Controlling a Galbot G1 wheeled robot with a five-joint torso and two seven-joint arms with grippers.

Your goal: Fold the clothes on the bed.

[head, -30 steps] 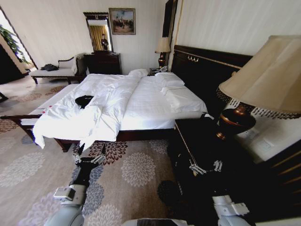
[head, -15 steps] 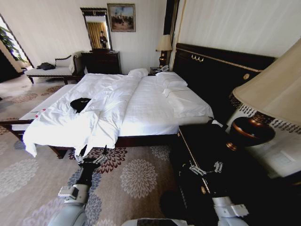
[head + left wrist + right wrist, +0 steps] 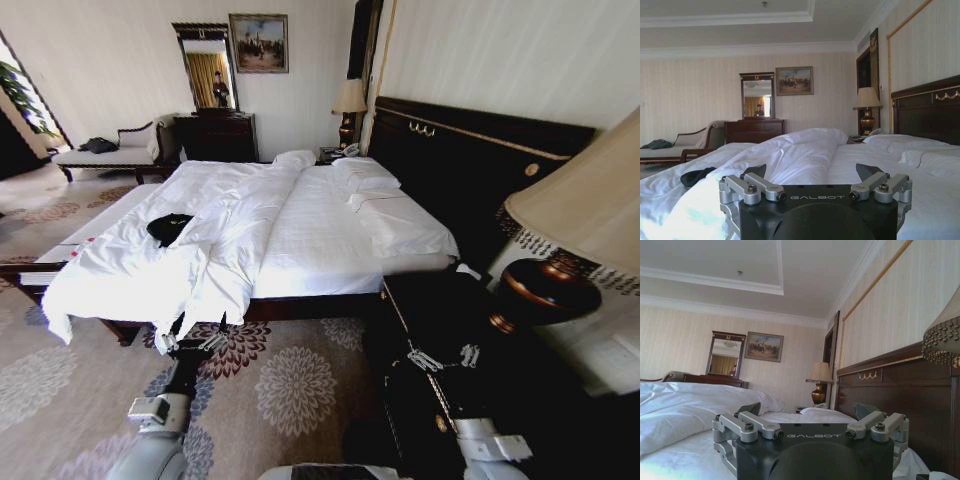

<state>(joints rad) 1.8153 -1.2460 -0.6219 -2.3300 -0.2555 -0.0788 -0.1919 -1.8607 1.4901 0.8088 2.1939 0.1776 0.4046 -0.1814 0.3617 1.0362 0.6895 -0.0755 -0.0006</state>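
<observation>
The clothes [image 3: 168,228] are a small black bundle lying on the white duvet near the foot of the bed [image 3: 320,235], on its far-left side. In the left wrist view the clothes [image 3: 697,176] show as a dark patch on the bedding beyond the fingers. My left gripper [image 3: 193,335] hangs open over the carpet, just short of the bed's near side. My right gripper [image 3: 445,357] is open above the dark nightstand. Both the left gripper [image 3: 811,172] and the right gripper [image 3: 807,410] have nothing between their fingers.
A dark nightstand [image 3: 440,310] with a large lamp [image 3: 580,230] stands close on my right. A narrow white bench [image 3: 95,220] runs along the bed's foot. A chaise [image 3: 110,155] and a dresser [image 3: 215,135] line the far wall. Patterned carpet [image 3: 290,380] lies open before me.
The whole picture has shifted, so the camera has moved: the lamp slid toward the right edge and the bed looks a little nearer. Both arms hold the same pose.
</observation>
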